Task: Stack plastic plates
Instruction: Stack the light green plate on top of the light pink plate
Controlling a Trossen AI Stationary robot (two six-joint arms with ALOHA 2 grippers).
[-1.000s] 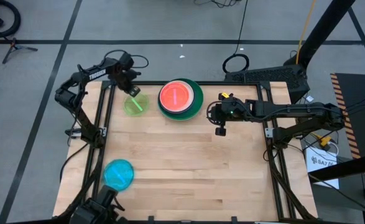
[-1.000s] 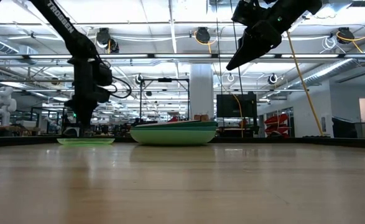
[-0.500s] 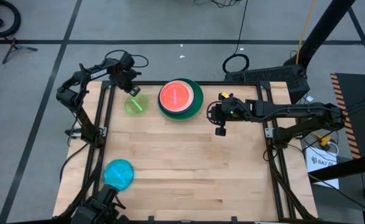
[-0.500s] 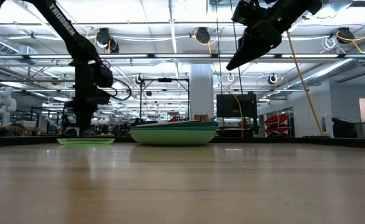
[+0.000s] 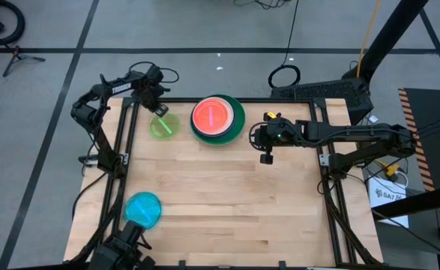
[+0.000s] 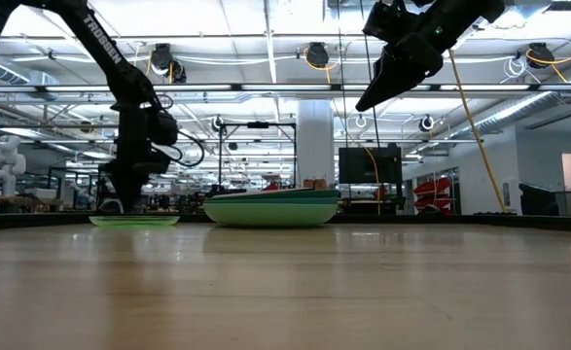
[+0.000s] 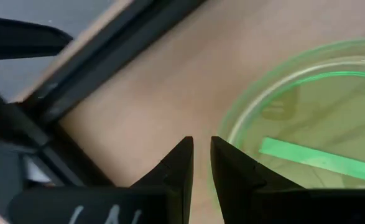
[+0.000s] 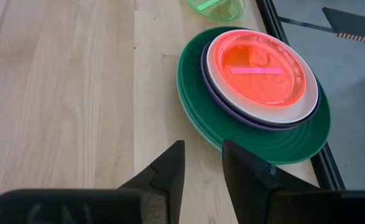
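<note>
High view, stack: green plate at the bottom, pink plate on top, at 12 o'clock on the tabletop.
High view, loose plates: yellow-green plate just beside the stack at its 9 o'clock; blue plate at the tabletop's 8 o'clock, well apart.
High view, my left claw: over the yellow-green plate's rim at 12 o'clock.
High view, my right claw: near the stack, at its 3 to 4 o'clock.
Low view: left claw down at the yellow-green plate; right claw high above the stack.
Left wrist view: my fingers stand a narrow slit apart, nothing between them, beside the plate's rim.
Right wrist view: my fingers are parted, holding nothing; purple plate and white plate show between green and pink.
</note>
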